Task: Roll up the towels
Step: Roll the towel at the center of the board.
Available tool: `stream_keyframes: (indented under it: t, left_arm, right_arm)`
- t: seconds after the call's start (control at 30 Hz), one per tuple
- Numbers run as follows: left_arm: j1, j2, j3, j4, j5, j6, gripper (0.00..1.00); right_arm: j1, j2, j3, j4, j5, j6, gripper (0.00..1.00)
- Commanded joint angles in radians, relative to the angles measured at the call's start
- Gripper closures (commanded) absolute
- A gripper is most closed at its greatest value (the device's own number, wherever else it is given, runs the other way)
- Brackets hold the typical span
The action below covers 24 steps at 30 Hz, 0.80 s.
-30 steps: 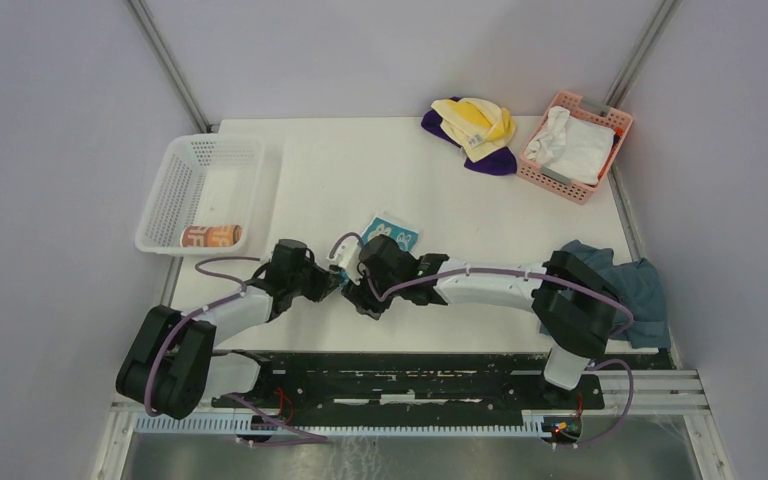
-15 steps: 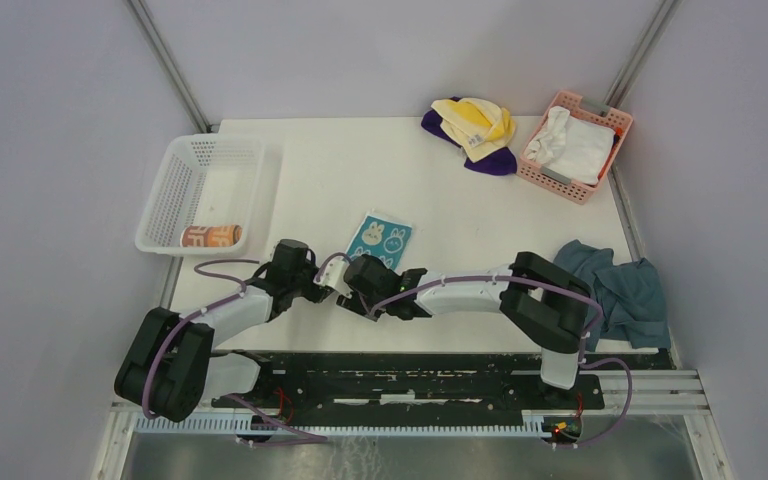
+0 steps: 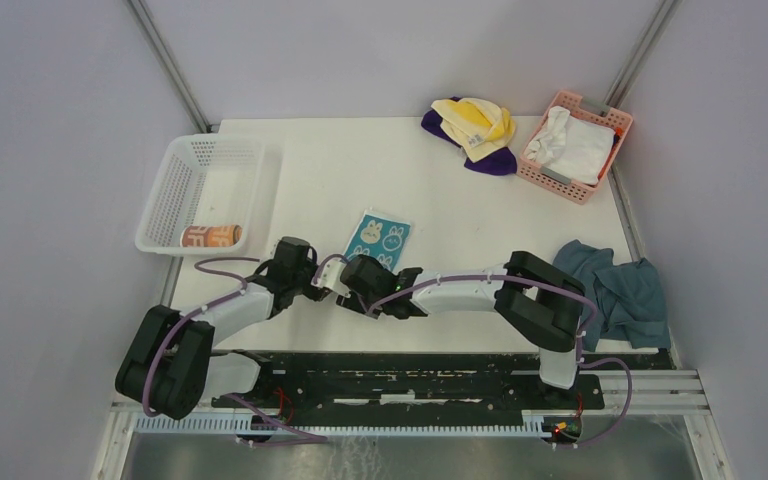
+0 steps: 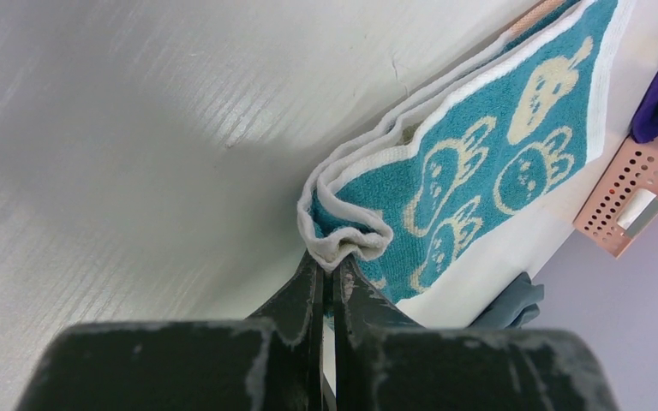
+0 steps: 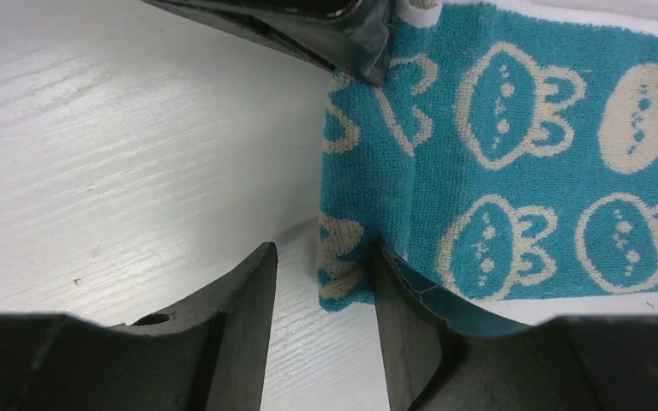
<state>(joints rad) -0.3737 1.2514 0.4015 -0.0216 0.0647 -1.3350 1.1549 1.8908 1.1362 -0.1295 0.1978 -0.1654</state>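
A teal towel with white rabbit faces point(image 3: 380, 239) lies flat near the table's front centre. My left gripper point(image 3: 328, 280) is shut on its near corner point(image 4: 343, 244), which is bunched between the jaws. My right gripper point(image 3: 358, 292) is open, its jaws standing either side of the towel's near edge point(image 5: 343, 274). The towel covers much of the right half of the right wrist view point(image 5: 514, 163). A rolled peach-orange towel point(image 3: 210, 236) lies in the white basket point(image 3: 175, 180). A pale yellow towel point(image 3: 475, 122) lies on a deep purple one point(image 3: 492, 163) at the back.
A pink basket point(image 3: 600, 120) holds a white cloth point(image 3: 572, 148) at the back right. A dull blue-grey cloth point(image 3: 625, 290) lies at the right edge. Both arms meet close together at the table's front.
The right gripper has come down a little. The right arm has folded in. The left gripper still holds the corner.
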Motion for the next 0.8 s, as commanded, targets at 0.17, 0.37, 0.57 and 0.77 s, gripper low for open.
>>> stream_keyframes:
  t: [0.17,0.37,0.57,0.77]
  left_arm:
    - [-0.005,0.018,0.05,-0.03,-0.013,-0.008,0.97]
    - [-0.005,0.016,0.049,-0.036,-0.017,0.003,0.97]
    - [-0.004,0.007,0.051,-0.028,-0.022,0.008,0.97]
    - [-0.002,-0.022,0.043,-0.004,-0.033,0.004,0.97]
  right_arm:
    - [-0.005,-0.01,0.038,-0.037,0.113,-0.038,0.47]
    - [-0.013,0.059,0.074,-0.092,0.092,-0.034,0.48]
    - [-0.04,0.104,0.056,-0.132,0.043,-0.005,0.54]
    - [-0.085,0.097,0.018,-0.167,-0.075,0.038,0.76]
